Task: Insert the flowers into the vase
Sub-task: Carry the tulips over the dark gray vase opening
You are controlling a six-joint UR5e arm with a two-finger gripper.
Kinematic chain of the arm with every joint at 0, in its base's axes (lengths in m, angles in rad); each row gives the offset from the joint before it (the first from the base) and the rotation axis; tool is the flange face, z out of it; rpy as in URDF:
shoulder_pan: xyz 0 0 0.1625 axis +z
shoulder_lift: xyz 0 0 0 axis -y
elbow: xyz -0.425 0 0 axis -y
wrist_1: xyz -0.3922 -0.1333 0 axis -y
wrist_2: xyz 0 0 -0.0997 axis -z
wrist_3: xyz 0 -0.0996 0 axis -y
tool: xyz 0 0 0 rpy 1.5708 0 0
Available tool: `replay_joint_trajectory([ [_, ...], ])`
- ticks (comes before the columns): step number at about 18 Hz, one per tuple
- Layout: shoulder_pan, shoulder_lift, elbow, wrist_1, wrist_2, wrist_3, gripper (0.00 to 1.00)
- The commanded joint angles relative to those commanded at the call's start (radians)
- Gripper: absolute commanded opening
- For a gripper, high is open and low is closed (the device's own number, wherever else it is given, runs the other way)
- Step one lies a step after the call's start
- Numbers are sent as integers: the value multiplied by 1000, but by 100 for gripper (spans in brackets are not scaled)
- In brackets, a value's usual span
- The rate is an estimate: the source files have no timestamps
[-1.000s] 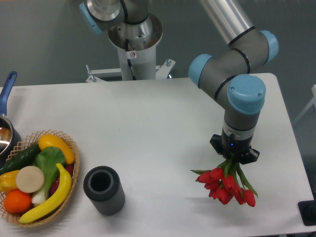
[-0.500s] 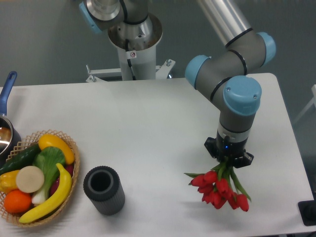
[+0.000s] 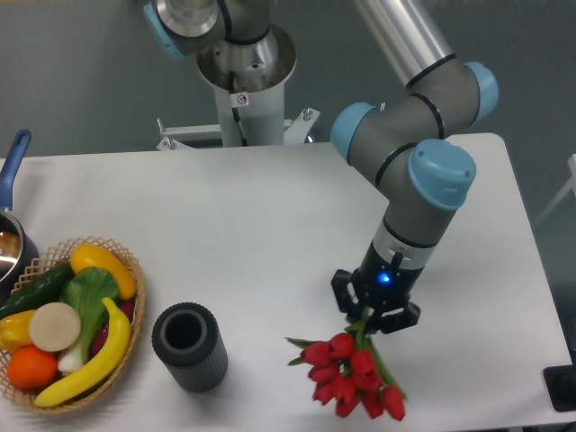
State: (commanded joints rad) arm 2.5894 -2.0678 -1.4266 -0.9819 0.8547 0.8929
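The hand (image 3: 374, 314) grips the light, floppy flowers (image 3: 349, 378) by their stems, lower right of the vase (image 3: 189, 346).

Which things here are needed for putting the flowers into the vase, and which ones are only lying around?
Needed: flowers, held by the gripper; vase.

Lying around: basket of fruit and vegetables; pot at the left edge.

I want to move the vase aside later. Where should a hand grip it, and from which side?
Grip the vase across its ribbed outer wall, coming from above. It stands upright with its mouth open upward, and the ribs should resist slipping. The basket is close on its left.
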Motion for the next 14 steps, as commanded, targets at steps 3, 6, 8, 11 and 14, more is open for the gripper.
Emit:
replay_joint_trajectory([
  [3,-18,2,-2,103,-40,-63,6],
  [6,-20,5,-2,231,-127,-129,9],
  [8,-17,20,0,268,-182,-129,10],
  [11,-14,52,0,296,-273,-127,10],
  [14,-20,92,3,308,-351,-115,12],
])
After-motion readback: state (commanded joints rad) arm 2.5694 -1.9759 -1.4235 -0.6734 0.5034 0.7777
